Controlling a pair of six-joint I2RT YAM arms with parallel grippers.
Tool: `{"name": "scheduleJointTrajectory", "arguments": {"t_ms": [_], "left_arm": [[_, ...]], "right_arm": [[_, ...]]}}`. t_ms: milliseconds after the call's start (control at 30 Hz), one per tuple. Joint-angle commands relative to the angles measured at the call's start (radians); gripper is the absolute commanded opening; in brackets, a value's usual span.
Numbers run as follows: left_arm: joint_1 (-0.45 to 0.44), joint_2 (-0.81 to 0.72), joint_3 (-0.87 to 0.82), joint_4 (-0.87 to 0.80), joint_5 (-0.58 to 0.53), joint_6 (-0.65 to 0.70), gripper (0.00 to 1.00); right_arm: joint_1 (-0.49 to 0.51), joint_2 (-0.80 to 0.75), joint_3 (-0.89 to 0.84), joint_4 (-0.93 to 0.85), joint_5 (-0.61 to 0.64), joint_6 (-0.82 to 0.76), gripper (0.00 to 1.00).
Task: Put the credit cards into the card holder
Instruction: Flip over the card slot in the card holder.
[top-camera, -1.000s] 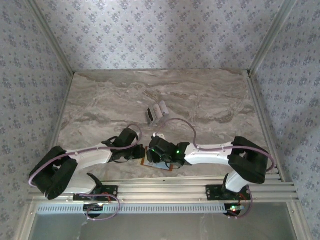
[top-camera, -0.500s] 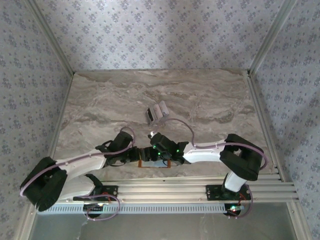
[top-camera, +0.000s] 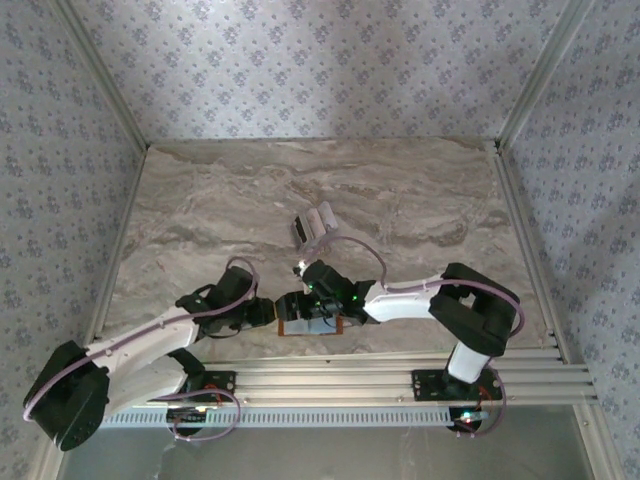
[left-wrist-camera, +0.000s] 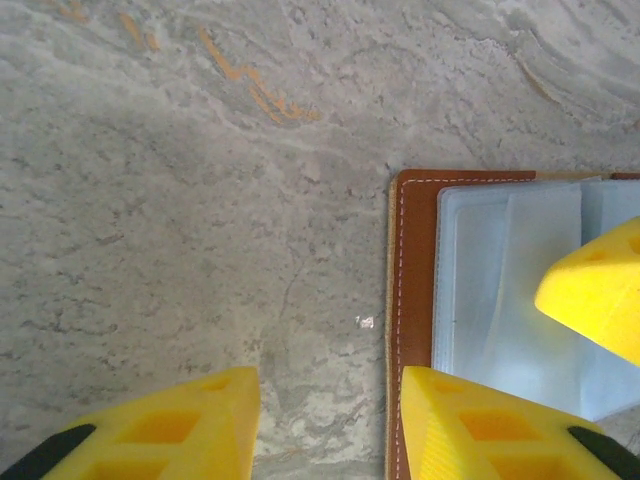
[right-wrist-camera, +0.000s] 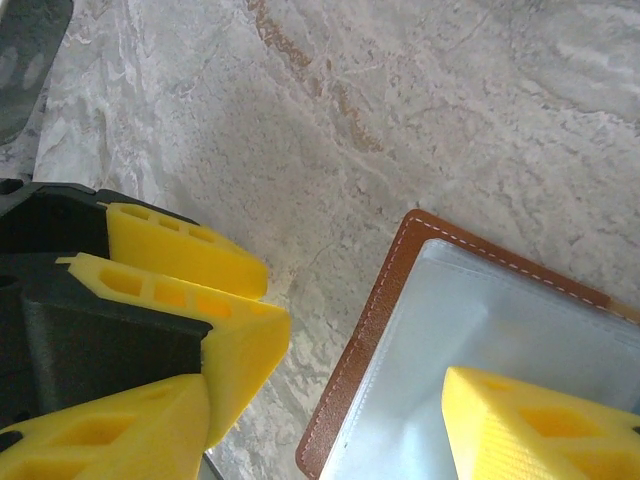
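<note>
Both arms have swung leftward, the left elbow dropping toward the near corner. The left fingers (left-wrist-camera: 480, 430) are spread partway at the brown edge of the open card holder (left-wrist-camera: 410, 260), near the front of the grey marbled tabletop (top-camera: 420, 200). The right fingers (right-wrist-camera: 540, 430) gape above its pockets. The credit cards (top-camera: 313, 225) lie farther back, between floral-papered walls (top-camera: 320, 60).

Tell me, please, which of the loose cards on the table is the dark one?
The dark card lies at the cluster's left end in the overhead view; the other cards to its right are white or pale.
</note>
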Motion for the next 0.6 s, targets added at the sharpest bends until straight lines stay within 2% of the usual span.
{"name": "scheduleJointTrajectory", "arguments": {"t_ms": [0,167,567], "left_arm": [[-0.004,-0.051,0.023,0.002,0.068,0.011,0.46],[0.003,-0.115,0.031,-0.053,0.047,0.012,0.51],[0.018,-0.181,0.060,-0.132,0.022,0.024,0.63]], "right_arm": [[-0.025,0.026,-0.003,0.039,-0.045,0.023,0.68],[-0.051,0.062,0.011,0.061,-0.139,0.047,0.70],[-0.070,-0.075,0.055,-0.154,-0.073,-0.070,0.75]]}}
